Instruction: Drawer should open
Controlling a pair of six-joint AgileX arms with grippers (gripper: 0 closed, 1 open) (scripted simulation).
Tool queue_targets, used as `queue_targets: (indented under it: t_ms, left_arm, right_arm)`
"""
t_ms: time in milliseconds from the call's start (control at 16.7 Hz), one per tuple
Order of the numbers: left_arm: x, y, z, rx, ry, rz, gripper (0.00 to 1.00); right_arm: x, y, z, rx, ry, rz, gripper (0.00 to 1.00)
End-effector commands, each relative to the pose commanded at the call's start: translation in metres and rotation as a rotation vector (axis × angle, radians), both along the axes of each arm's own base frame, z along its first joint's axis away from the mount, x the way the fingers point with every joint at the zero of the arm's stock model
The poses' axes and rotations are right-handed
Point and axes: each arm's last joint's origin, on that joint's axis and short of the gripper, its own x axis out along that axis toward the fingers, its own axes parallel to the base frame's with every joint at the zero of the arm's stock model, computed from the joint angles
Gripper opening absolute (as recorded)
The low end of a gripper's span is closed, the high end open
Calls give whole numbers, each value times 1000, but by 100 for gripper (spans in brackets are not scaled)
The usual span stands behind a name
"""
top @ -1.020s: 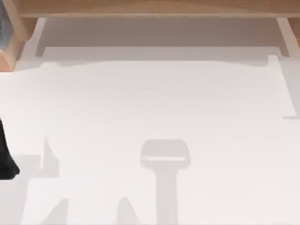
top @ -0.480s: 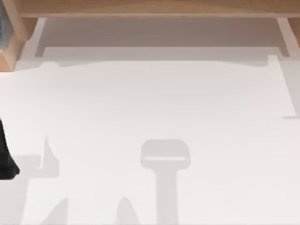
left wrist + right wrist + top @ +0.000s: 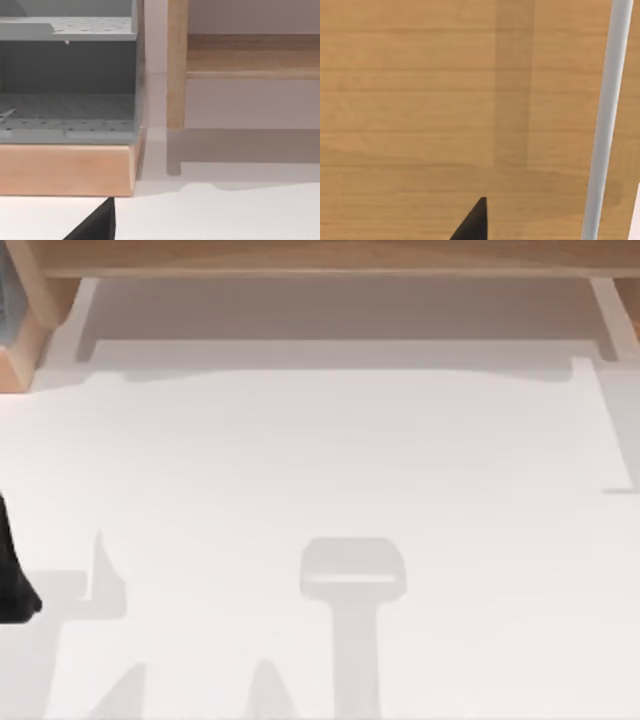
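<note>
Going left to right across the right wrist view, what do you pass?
Wooden panel → the right gripper's dark fingertip at the lower edge → a darker shadow band on the wood → a pale grey bar handle → a sliver of white at the edge.

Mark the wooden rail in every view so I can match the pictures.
Top view: wooden rail runs along the top edge, beyond the white table.
Left wrist view: the wooden rail meets an upright wooden post, beside the grey unit.
Right wrist view: a wood panel crossed by a pale bar; cannot tell if it is the rail.
Shared landmark: the white table below the rail.
</note>
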Motion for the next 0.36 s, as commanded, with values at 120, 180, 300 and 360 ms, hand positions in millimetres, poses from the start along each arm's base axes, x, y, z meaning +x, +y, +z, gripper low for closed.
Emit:
queue_targets:
  t_ms: [120, 180, 300, 360]
  left_arm:
    - [0, 0, 0, 0, 0, 0, 100]
    - [0, 0, 0, 0, 0, 0, 100]
    - [0, 0, 0, 0, 0, 0, 100]
    - [0, 0, 0, 0, 0, 0, 100]
  right_arm:
    - [0, 0, 0, 0, 0, 0, 100]
    - [0, 0, 0, 0, 0, 0, 100]
    - [0, 0, 0, 0, 0, 0, 100]
    - [0, 0, 0, 0, 0, 0, 100]
